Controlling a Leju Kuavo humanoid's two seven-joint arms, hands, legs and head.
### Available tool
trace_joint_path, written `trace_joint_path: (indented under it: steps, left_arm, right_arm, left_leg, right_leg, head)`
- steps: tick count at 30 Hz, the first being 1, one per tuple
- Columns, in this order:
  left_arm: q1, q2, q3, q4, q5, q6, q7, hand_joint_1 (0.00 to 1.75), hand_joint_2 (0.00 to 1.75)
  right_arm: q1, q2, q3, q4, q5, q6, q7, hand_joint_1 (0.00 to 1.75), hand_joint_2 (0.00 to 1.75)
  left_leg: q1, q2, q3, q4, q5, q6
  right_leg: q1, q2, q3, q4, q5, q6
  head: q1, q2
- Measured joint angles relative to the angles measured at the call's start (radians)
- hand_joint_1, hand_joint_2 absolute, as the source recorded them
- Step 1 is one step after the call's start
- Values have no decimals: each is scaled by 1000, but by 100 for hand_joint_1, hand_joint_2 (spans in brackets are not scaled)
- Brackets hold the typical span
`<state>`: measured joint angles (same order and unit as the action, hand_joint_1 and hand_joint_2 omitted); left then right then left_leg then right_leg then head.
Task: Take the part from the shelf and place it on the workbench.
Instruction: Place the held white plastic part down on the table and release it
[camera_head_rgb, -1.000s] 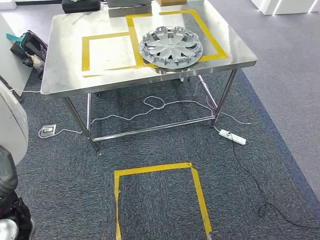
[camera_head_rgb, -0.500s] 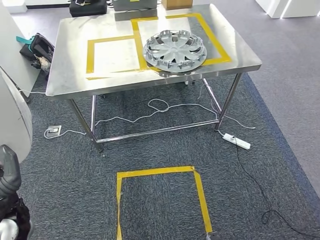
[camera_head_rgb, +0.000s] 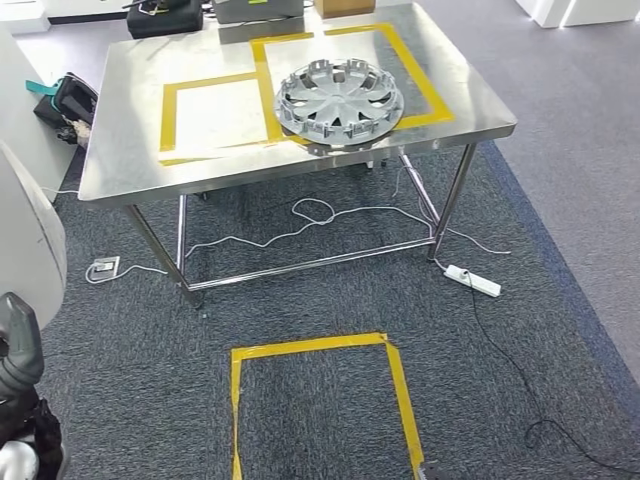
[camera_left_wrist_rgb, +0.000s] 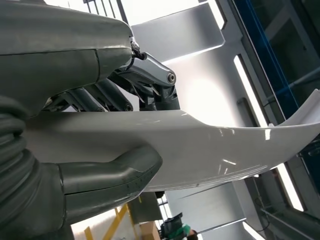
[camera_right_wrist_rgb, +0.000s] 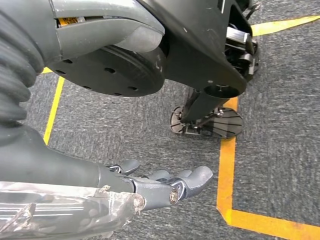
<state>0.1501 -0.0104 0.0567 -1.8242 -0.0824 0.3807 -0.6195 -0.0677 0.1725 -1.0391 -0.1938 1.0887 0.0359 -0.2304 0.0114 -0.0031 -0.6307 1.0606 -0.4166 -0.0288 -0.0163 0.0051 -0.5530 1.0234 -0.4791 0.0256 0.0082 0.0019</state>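
Gripping a white curved part (camera_left_wrist_rgb: 211, 145) between thumb and fingers, left hand (camera_left_wrist_rgb: 113, 125) short of the workbench (camera_head_rgb: 136, 150), right hand (camera_right_wrist_rgb: 166, 187) empty, fingers spread.

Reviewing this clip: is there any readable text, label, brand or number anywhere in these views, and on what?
No text can be read in any view.
Yellow label on the right hand, by the thumb: dark marks, too small and blurred to read.
Cardboard box at the workbench's far edge: no print legible.
Wheel cover on the workbench: no brand or number visible.
White part held by the left hand: plain, unmarked surface.
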Motion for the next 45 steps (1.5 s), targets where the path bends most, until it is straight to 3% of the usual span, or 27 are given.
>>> trace_joint_path:
  steps: [2, 5, 6, 7, 9, 10, 11, 12, 13, 15, 16, 18, 21, 22, 24, 26, 27, 28, 30, 32, 36, 38, 40, 41, 42, 43, 45]
  left_arm:
    - [1, 0, 0, 0, 0, 0, 0, 175, 175]
    - [3, 0, 1, 0, 0, 0, 1, 175, 175]
    - [3, 0, 1, 0, 0, 0, 1, 175, 175]
    - [3, 0, 1, 0, 0, 0, 1, 175, 175]
    - [3, 0, 1, 0, 0, 0, 1, 175, 175]
    - [4, 0, 1, 0, 0, 0, 1, 175, 175]
    - [5, 0, 1, 0, 0, 0, 1, 175, 175]
    - [6, 0, 1, 0, 0, 0, 1, 175, 175]
    - [6, 0, 1, 0, 0, 0, 1, 175, 175]
    - [6, 0, 1, 0, 0, 0, 1, 175, 175]
    - [6, 0, 1, 0, 0, 0, 1, 175, 175]
    - [6, 0, 1, 0, 0, 0, 1, 175, 175]
    - [6, -1, 1, 0, 0, 0, 1, 175, 175]
    - [5, 0, 1, 0, 0, 0, 1, 175, 175]
    - [6, 0, 1, 0, 1, 0, 1, 175, 175]
    - [9, 0, 1, 0, 1, 0, 1, 175, 175]
    - [10, 0, 1, 0, 2, 0, 1, 175, 175]
    - [10, 0, 2, 0, 2, 0, 1, 175, 175]
    - [9, 0, 2, 0, 5, 0, 1, 175, 175]
    - [8, 0, 2, 0, 7, 0, 2, 175, 175]
    - [10, 0, 3, 1, 9, -3, 4, 175, 175]
    - [10, 0, 3, 0, 9, -4, 4, 175, 175]
    - [11, 0, 3, 1, 9, -5, 4, 175, 175]
    - [11, 0, 4, 1, 9, -6, 4, 175, 175]
    - [12, 0, 4, 1, 9, -6, 4, 175, 175]
    - [12, 0, 4, 1, 9, -7, 4, 175, 175]
    - [12, 0, 4, 1, 9, -7, 4, 175, 175]
  right_arm:
    - [0, 0, 0, 0, 0, 0, 0, 0, 175]
    - [0, 0, 0, 0, 0, 0, 0, 0, 175]
    - [-1, 0, 0, 0, 0, 0, 0, 0, 175]
    - [-1, 0, 0, 0, 0, 0, 0, 0, 175]
    - [0, 0, 0, 0, 0, 1, 0, 0, 175]
    - [1, 0, 0, 0, 0, 2, 0, 0, 175]
    - [1, 0, -1, 0, 0, 3, 0, 0, 175]
    - [1, 0, -1, 0, 0, 4, 0, 0, 175]
    - [1, 0, -1, 0, 0, 4, 0, 0, 175]
    - [1, 0, -1, 0, 0, 4, 0, 0, 175]
    - [1, 0, -1, 0, 0, 4, 0, 0, 175]
    - [1, -1, -2, 0, 0, 4, 0, 0, 175]
    - [0, 0, -4, 0, 0, 4, 0, 0, 175]
    - [-1, 0, -4, 0, 0, 5, -1, 0, 175]
    - [-2, 0, -4, 0, 0, 6, -1, 0, 175]
    - [-1, 0, -5, 0, 0, 6, -1, 0, 175]
    - [0, 0, -5, 0, 0, 6, 0, 0, 175]
    - [0, 0, -5, 0, 0, 7, 0, 0, 175]
    - [0, 0, -5, 0, 0, 8, 0, 0, 175]
    - [-1, -1, -5, 0, 0, 10, 0, 0, 175]
    - [-1, -1, -5, 0, 1, 10, 0, 0, 175]
    - [-3, -1, -5, 0, 2, 11, 0, 0, 175]
    - [-2, -1, -5, 0, 3, 11, 0, 0, 175]
    - [0, -1, -5, 0, 3, 11, 0, 0, 175]
    - [1, -1, -6, 0, 3, 12, 0, 0, 175]
    - [1, -1, -6, 0, 3, 12, 0, 0, 175]
    - [1, -1, -6, 0, 4, 12, 0, 0, 175]
  left_leg:
    - [-3, 4, 23, -53, 1, 5]
    - [-2, -1, 30, -60, -8, 24]
    - [-2, -2, 34, -62, -10, 31]
    - [-1, -2, 39, -63, -12, 38]
    - [-6, -2, 45, -63, -19, 47]
    - [-9, -3, 49, -62, -23, 50]
    - [-12, -4, 54, -62, -27, 52]
    - [-14, -6, 61, -62, -31, 53]
    - [-16, -8, 70, -62, -37, 52]
    - [-20, -11, 85, -61, -50, 49]
    - [-21, -12, 90, -60, -55, 45]
    - [-22, -14, 91, -59, -59, 37]
    - [-18, -13, 86, -46, -75, 21]
    - [-17, -12, 70, -13, -93, 14]
    - [-12, -10, 2, 108, -142, 2]
    - [-5, -9, -67, 209, -160, -7]
    - [-2, -9, -81, 216, -143, -10]
    - [1, -9, -73, 183, -106, -12]
    - [5, -4, -20, 57, -24, -17]
    - [6, 0, 21, -39, 3, -13]
    - [3, -4, 30, -58, -12, 19]
    - [4, -4, 37, -60, -17, 32]
    - [-1, -4, 43, -60, -24, 41]
    - [-4, -5, 47, -60, -27, 45]
    - [-7, -6, 52, -59, -30, 47]
    - [-9, -8, 58, -59, -35, 48]
    - [-12, -10, 75, -59, -45, 46]
  right_leg:
    - [5, 0, 0, -3, -6, 11]
    - [3, -4, 1, -2, -17, 27]
    - [3, -5, -8, 23, -32, 31]
    - [3, -5, -30, 71, -58, 33]
    - [5, -4, -106, 211, -119, 33]
    - [6, -4, -141, 269, -136, 32]
    - [8, -4, -162, 295, -132, 29]
    - [10, -4, -163, 281, -107, 25]
    - [12, -4, -143, 226, -65, 20]
    - [18, -2, -80, 82, 13, 7]
    - [20, -1, -56, 34, 31, 4]
    - [24, 1, -40, 9, 30, 0]
    - [19, 1, -31, -3, 31, -11]
    - [14, 0, -26, -9, 31, -15]
    - [10, -1, -19, -13, 27, -21]
    - [8, -1, -13, -12, 20, -21]
    - [6, -1, -9, -12, 17, -19]
    - [4, -1, -3, -12, 12, -16]
    - [1, 1, 10, -13, 2, -7]
    - [3, 3, 15, -11, -8, 7]
    - [4, 0, 12, -11, -21, 28]
    - [4, 0, -22, 65, -63, 34]
    - [5, 0, -100, 209, -121, 34]
    - [6, 0, -133, 262, -134, 33]
    - [7, 0, -150, 282, -126, 30]
    - [9, 0, -148, 261, -98, 27]
    - [13, 0, -99, 133, -15, 16]
  head:
    - [0, 0]
    - [3, 0]
    - [5, 0]
    - [6, 0]
    - [9, 0]
    - [8, 0]
    - [9, 0]
    - [8, 0]
    - [8, 0]
    - [8, 0]
    - [7, 0]
    - [6, 0]
    - [3, 0]
    - [1, 0]
    - [-3, 0]
    - [-3, 0]
    - [-3, 0]
    - [-3, 0]
    - [-3, 0]
    - [-5, 0]
    - [-1, 0]
    - [4, 0]
    - [8, 0]
    - [8, 0]
    - [9, 0]
    - [9, 0]
    - [9, 0]
